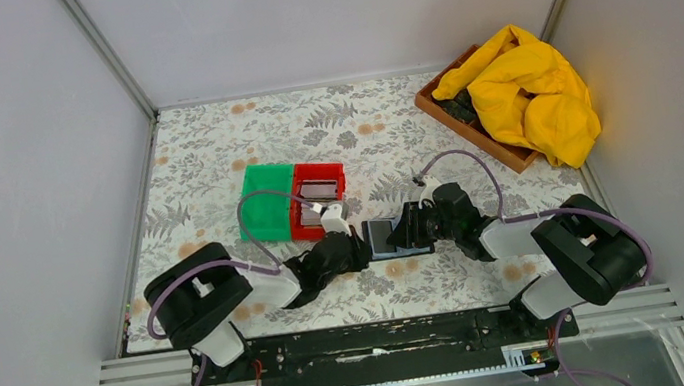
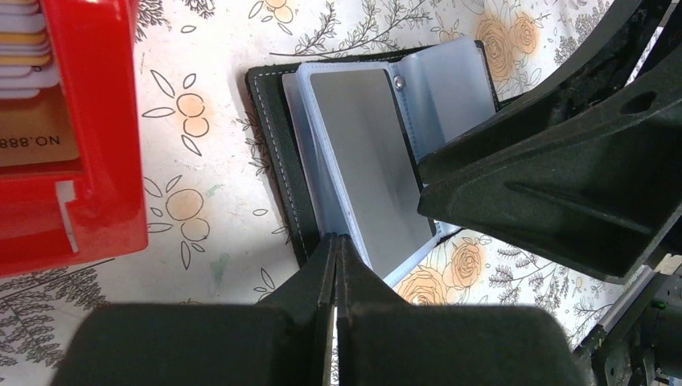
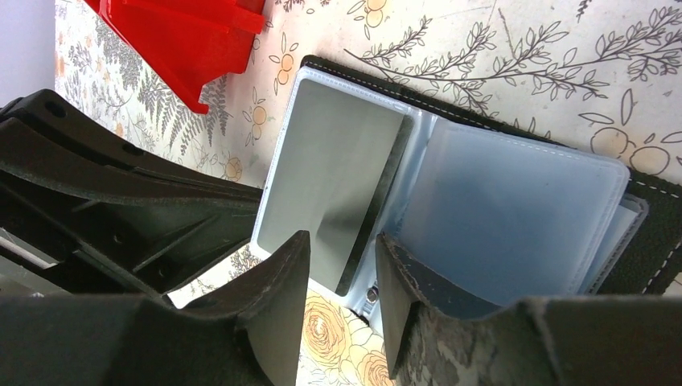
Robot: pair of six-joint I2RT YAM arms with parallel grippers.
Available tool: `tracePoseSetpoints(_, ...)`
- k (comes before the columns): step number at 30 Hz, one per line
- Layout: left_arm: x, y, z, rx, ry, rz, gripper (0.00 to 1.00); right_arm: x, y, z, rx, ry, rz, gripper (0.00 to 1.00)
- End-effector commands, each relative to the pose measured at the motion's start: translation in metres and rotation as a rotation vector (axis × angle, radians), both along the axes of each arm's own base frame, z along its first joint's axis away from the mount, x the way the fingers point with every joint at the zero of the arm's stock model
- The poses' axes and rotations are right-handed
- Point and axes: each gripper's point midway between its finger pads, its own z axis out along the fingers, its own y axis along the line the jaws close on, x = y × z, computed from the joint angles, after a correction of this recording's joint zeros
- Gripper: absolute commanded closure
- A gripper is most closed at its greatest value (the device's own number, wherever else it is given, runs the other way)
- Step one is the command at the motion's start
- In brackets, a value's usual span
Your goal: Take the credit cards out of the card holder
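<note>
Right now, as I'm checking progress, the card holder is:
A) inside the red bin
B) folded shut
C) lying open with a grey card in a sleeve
C: the card holder lies open on the table, a grey card in one sleeve.

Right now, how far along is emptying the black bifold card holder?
Done: several flat plastic cards lie in the red plastic bin. In hand: shut left gripper at the open black card holder's edge; open right gripper over a grey card inside it. Left: at least that card.
</note>
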Motion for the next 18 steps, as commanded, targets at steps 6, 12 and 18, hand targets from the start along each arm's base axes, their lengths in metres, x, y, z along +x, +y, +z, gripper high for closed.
tracePoseSetpoints(6, -0.001, 0.014, -0.006, 0.061, 0.010, 0.013, 1.00, 0.007, -0.001, 0.000, -0.009, -0.020, -0.001, 0.56)
tracePoseSetpoints(12, 0.000, 0.025, 0.011, 0.051, -0.024, 0.037, 1.00, 0.007, 0.000, 0.000, -0.005, -0.015, 0.001, 0.55)
tracePoseSetpoints(18, 0.000, 0.011, 0.027, -0.024, -0.043, -0.003, 1.00, 0.007, 0.001, -0.001, -0.001, -0.009, 0.004, 0.55)
